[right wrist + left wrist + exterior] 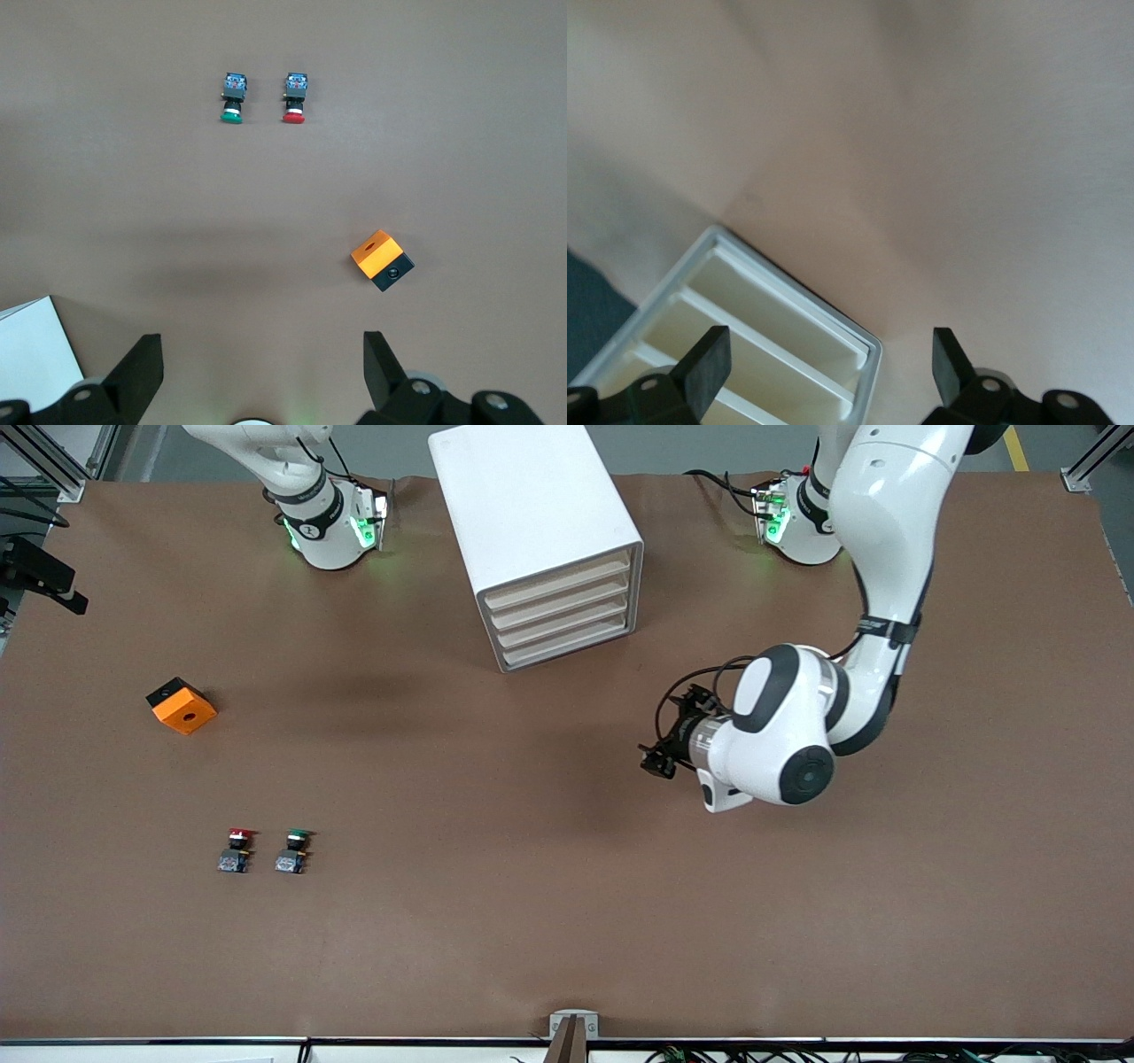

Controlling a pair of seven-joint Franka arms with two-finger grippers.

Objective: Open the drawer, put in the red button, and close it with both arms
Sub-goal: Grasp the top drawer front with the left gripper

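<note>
Drawer (562,607) shut; red button (236,849) on table.

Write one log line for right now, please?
drawer: shut | red button: on table | left hand: open, over table | right hand: open

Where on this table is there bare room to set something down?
Bare brown table between the two buttons, red button and green button, and the left hand; also between the orange block and the cabinet. Tight only between the buttons.
</note>
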